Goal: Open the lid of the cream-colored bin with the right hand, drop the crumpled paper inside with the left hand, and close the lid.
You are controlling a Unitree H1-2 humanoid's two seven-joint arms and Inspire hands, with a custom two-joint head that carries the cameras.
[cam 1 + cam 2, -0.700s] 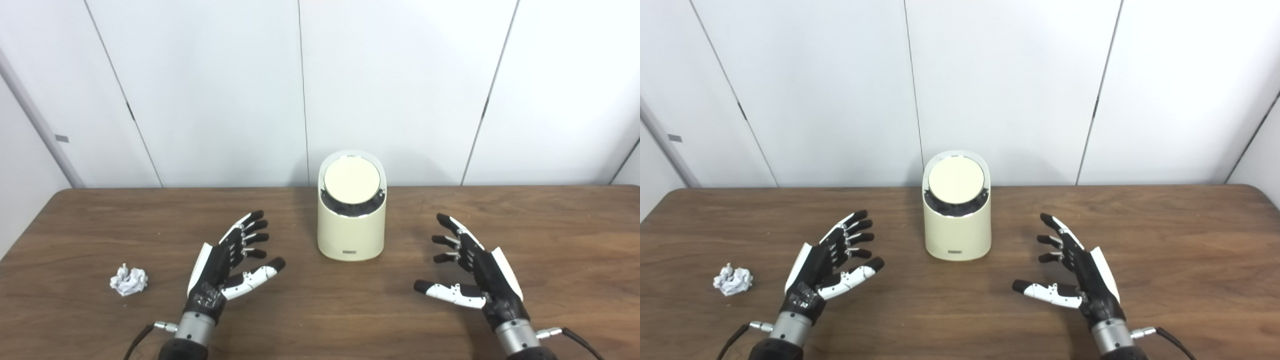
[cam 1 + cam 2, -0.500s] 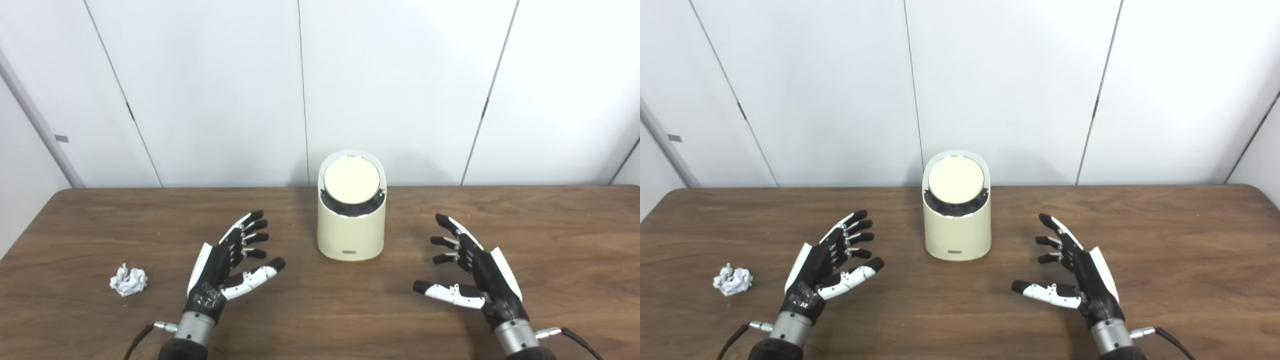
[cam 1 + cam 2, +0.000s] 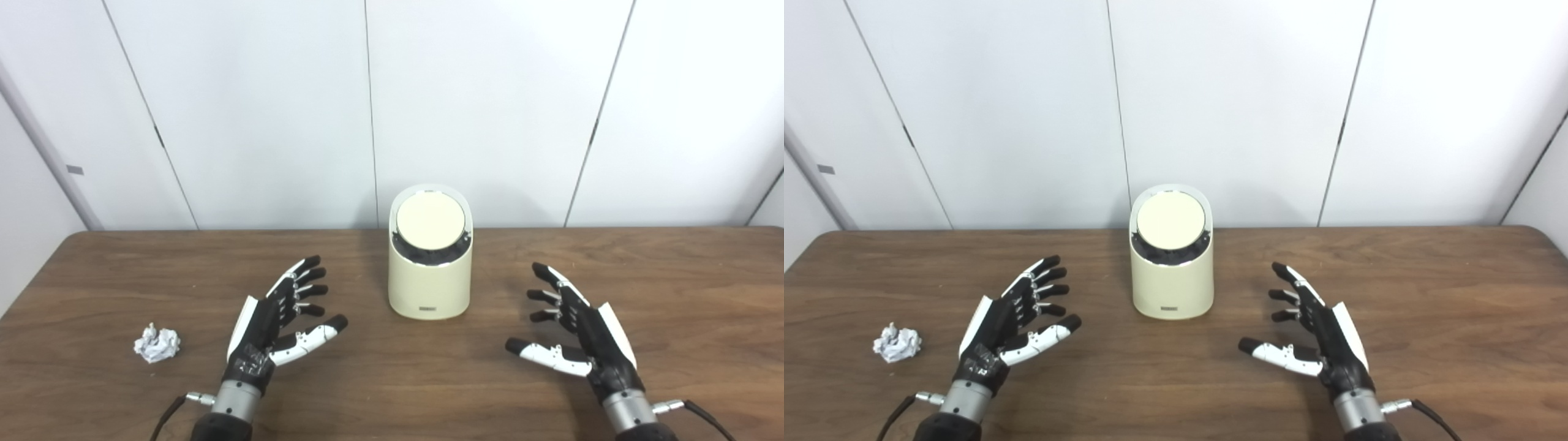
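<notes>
Nothing of the task looks done yet. White wall panels back a brown wooden table. On it, at centre rear, stands the cream-colored bin, its round lid down. Both the right hand and the left hand hover low over the table, either side of the bin, fingers spread and holding nothing. The crumpled paper lies well apart to the left, untouched. Opening, dropping and closing all remain.
</notes>
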